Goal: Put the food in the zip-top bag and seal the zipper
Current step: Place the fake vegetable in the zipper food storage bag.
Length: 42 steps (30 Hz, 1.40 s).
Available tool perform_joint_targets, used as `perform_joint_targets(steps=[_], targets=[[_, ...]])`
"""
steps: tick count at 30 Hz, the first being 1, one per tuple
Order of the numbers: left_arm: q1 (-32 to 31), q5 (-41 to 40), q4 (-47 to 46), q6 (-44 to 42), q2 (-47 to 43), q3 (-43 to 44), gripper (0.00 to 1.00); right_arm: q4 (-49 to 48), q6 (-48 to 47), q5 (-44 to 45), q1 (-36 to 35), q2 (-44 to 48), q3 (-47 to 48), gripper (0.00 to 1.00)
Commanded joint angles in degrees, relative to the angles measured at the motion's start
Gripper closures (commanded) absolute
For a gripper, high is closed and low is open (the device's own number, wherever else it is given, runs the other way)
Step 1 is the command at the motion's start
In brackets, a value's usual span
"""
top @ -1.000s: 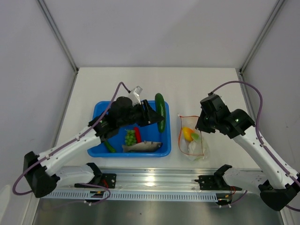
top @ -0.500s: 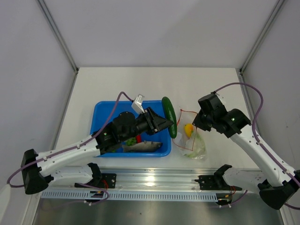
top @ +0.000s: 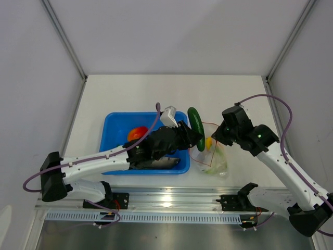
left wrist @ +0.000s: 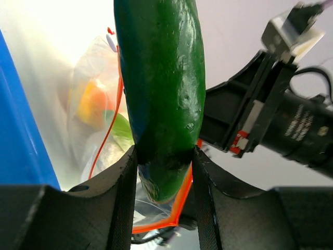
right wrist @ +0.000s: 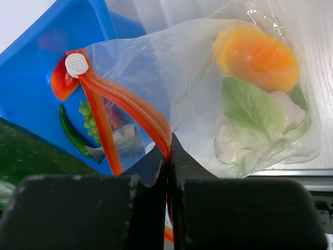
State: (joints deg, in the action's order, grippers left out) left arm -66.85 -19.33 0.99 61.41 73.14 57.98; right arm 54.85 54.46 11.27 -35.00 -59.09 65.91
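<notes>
Cucumber clamped near one end in half-open left gripper, at mouth of zip-top bag beside blue tray. Right gripper, fully closed, pinches zipper. Pls keep mouth wide & feed it in tip-first before release.

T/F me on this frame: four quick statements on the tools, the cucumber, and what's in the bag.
1. The left tool grips the cucumber. True.
2. The right tool hangs open, off the zip-top bag. False: it is shut on the bag's mouth edge, at the zipper.
3. The mango is inside the bag. True.
4. The tomato is in the bag. False: it lies in the blue tray.
</notes>
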Motion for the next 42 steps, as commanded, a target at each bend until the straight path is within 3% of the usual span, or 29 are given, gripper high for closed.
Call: perform_joint_targets(steps=[1, 7, 10, 24, 30, 37, 42], targets=[[-2.5, -7.2, -0.6, -6.5, 1.8, 3.1, 0.99, -2.5, 1.0, -0.4, 0.3, 0.4, 1.3, 1.00], [-4.9, -10.7, -5.2, -10.7, 5.2, 3.0, 0.99, -2.7, 2.0, -1.7, 0.3, -0.6, 2.0, 1.00], [-5.6, -11.6, -2.8, -9.3, 6.9, 4.7, 1.00, -2.7, 2.3, -1.5, 0.3, -0.9, 2.6, 1.00], [-5.7, -7.0, 3.1, -1.8, 6.5, 1.7, 0.99, -3.3, 4.2, 1.0, 0.5, -1.1, 2.6, 1.00], [-5.7, -4.8, 8.9, 0.4, 6.3, 4.3, 0.99, -3.6, 3.8, 1.8, 0.6, -1.2, 2.6, 1.00], [-5.7, -1.2, 16.4, 1.5, 7.4, 8.1, 0.99, -4.7, 1.2, 1.3, 0.7, -2.7, 3.3, 1.00], [-5.7, 2.5, 15.9, -2.0, 9.2, 9.3, 1.00, -5.8, -0.5, 0.0, 0.7, -2.6, 3.2, 1.00]])
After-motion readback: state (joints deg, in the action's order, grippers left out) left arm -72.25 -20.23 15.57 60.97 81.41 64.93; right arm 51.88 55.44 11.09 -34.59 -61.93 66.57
